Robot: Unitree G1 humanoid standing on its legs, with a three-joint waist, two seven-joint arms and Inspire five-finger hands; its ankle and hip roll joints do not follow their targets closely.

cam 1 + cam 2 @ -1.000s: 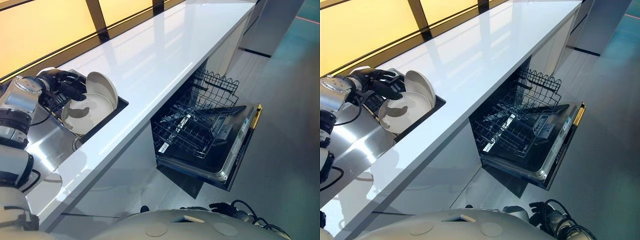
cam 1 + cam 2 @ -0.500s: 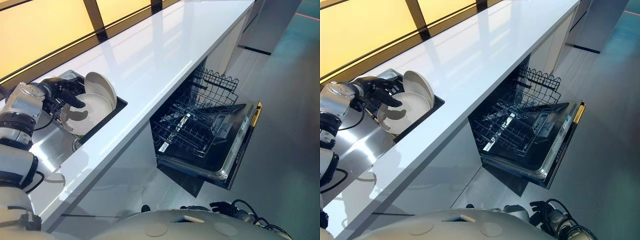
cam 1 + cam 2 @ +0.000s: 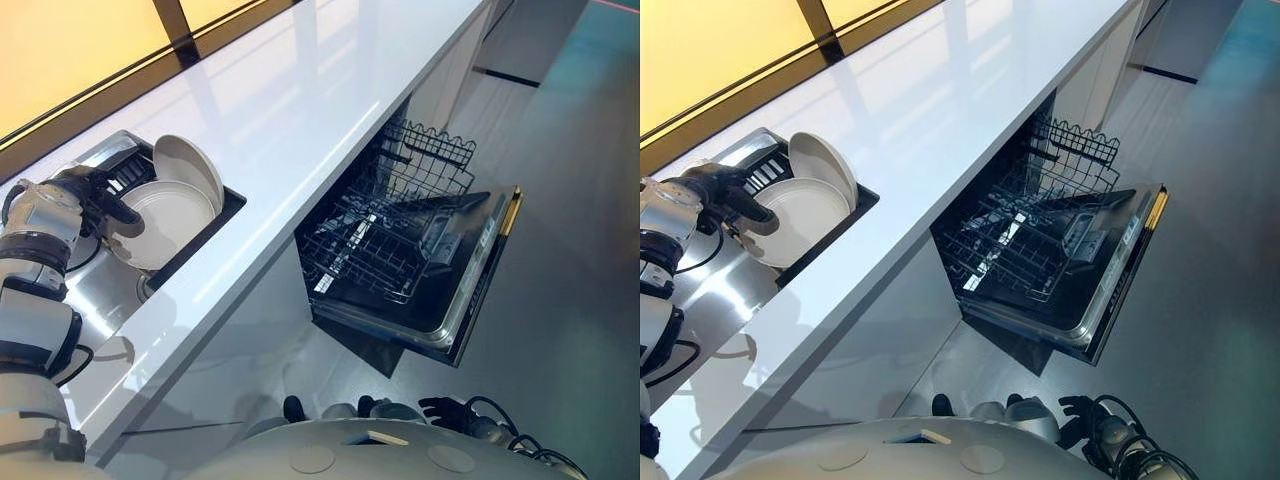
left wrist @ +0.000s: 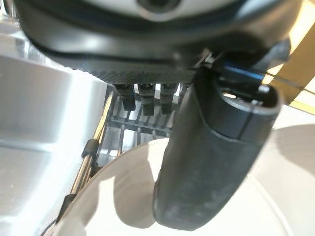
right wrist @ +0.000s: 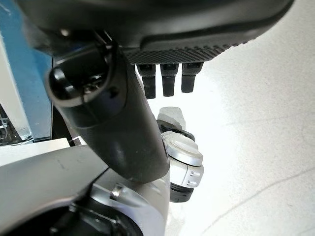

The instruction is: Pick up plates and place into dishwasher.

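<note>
Two cream plates stand in the sink's dish rack: one plate (image 3: 190, 168) leans upright, and a larger plate (image 3: 170, 218) lies tilted in front of it. My left hand (image 3: 88, 192) is at the larger plate's left rim. Its thumb (image 4: 206, 172) lies over the plate's face (image 4: 123, 196) and casts a shadow on it, while its fingers (image 4: 143, 101) reach straight past the rim toward the rack's wires. The dishwasher (image 3: 470, 290) stands open below the counter with its lower rack (image 3: 370, 250) pulled out. My right hand (image 5: 172, 39) hangs over the floor with relaxed fingers and holds nothing.
A long white countertop (image 3: 300, 110) runs between the steel sink (image 3: 105, 290) and the dishwasher opening. An upper wire rack (image 3: 430, 150) shows inside the dishwasher. The lowered door juts out over the grey floor (image 3: 570, 200).
The camera has shifted a little. My left hand has slid from over the larger plate's back rim down to its left rim. The plates stay where they were.
</note>
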